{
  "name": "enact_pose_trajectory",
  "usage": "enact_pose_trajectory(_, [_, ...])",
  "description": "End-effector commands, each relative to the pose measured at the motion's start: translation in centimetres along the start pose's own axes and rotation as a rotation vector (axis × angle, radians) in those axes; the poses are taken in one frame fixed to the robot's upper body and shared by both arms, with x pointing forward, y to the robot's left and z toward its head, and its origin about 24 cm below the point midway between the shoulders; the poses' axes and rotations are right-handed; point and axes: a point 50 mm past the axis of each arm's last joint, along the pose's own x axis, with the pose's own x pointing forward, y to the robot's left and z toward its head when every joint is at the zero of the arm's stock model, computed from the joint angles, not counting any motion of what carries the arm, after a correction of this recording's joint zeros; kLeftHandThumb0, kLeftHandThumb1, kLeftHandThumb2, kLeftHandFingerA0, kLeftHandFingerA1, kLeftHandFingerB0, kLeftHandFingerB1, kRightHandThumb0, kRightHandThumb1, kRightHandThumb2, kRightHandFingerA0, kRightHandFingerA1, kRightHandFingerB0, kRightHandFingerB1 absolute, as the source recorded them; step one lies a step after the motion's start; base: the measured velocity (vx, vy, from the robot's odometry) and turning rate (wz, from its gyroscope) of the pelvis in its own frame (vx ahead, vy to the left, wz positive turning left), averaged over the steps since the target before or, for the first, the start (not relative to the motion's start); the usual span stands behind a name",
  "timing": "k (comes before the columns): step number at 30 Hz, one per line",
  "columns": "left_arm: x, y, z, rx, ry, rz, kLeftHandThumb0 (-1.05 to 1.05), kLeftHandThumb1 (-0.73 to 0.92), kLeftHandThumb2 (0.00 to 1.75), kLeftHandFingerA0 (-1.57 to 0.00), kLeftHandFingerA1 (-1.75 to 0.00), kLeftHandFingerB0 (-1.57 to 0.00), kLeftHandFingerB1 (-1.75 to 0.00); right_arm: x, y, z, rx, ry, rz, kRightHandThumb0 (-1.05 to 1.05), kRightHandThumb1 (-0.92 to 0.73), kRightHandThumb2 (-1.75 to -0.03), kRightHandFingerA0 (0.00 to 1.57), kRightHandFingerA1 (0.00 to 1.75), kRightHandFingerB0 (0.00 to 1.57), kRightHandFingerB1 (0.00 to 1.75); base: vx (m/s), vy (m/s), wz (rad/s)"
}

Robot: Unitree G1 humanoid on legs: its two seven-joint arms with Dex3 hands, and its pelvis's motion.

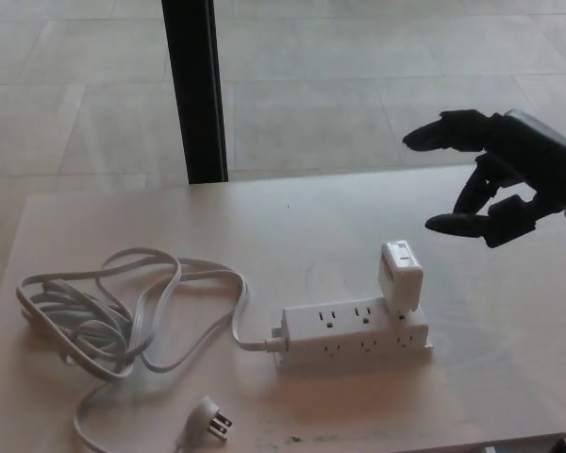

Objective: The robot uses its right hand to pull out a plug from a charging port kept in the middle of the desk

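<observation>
A white power strip [354, 333] lies in the middle of the light desk [509, 321]. A white cube-shaped plug adapter [399, 276] stands in its right-end socket. My right hand [505, 175], black, hovers above and to the right of the adapter, open, with its fingers spread and pointing left. It touches nothing. My left hand does not show.
The strip's white cord [104, 316] lies coiled at the desk's left, ending in a loose pronged plug [210, 421] near the front edge. A black post [194, 90] stands behind the desk on the tiled floor.
</observation>
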Motion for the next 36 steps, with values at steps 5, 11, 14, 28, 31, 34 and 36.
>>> enact_pose_trajectory(5, [0.0, 0.9, 0.7, 0.000, -0.029, 0.016, -0.64, 0.52, 0.57, -0.73, -0.57, -0.63, -0.39, 0.9, 0.4, -0.3, -0.084, 0.075, 0.091, -0.71, -0.55, -0.59, 0.81, 1.30, 0.36, 0.33, 0.00, 0.000, 0.00])
enact_pose_trajectory(11, [0.1, 0.9, 0.7, -0.003, -0.026, 0.008, -0.67, 0.52, 0.57, -0.70, -0.53, -0.62, -0.39, 1.6, 0.8, 0.1, -0.117, 0.066, 0.123, -0.74, -0.44, -0.88, 0.89, 1.31, 0.23, 0.44, 0.00, 0.000, 0.00])
enact_pose_trajectory(14, [0.1, 0.8, 0.9, 0.004, -0.028, 0.016, -0.64, 0.52, 0.57, -0.74, -0.54, -0.63, -0.39, 2.0, 1.5, 0.4, -0.122, 0.066, 0.145, -0.72, -0.53, -0.62, 0.79, 1.64, 0.33, 0.33, 0.00, 0.000, 0.00])
enact_pose_trajectory(28, [0.2, 0.6, 1.1, 0.001, -0.034, 0.015, -0.66, 0.54, 0.57, -0.75, -0.57, -0.63, -0.39, 1.9, 2.8, -0.6, -0.238, 0.274, 0.398, -0.84, -0.54, -0.57, 0.71, 1.14, 0.00, 0.24, 0.00, 0.000, 0.00])
enact_pose_trajectory(31, [0.2, 0.6, 1.1, -0.006, -0.044, 0.011, -0.62, 0.53, 0.57, -0.74, -0.57, -0.62, -0.40, 1.8, 2.1, -0.6, -0.245, 0.329, 0.451, -0.80, -0.41, -0.82, 0.66, 0.94, 0.02, 0.14, 0.00, 0.000, 0.00])
enact_pose_trajectory(34, [0.2, 0.6, 1.1, -0.021, -0.043, 0.010, -0.63, 0.53, 0.57, -0.74, -0.58, -0.64, -0.40, 1.8, 1.8, -0.7, -0.249, 0.353, 0.471, -0.77, -0.39, -0.80, 0.66, 0.95, 0.03, 0.17, 0.00, 0.000, 0.00])
enact_pose_trajectory(36, [0.1, 0.6, 1.1, 0.010, -0.048, 0.012, -0.67, 0.54, 0.58, -0.74, -0.57, -0.65, -0.39, 1.9, 1.7, -0.6, -0.258, 0.359, 0.474, -0.80, -0.44, -0.87, 0.68, 1.03, 0.10, 0.04, 0.00, 0.000, 0.00])
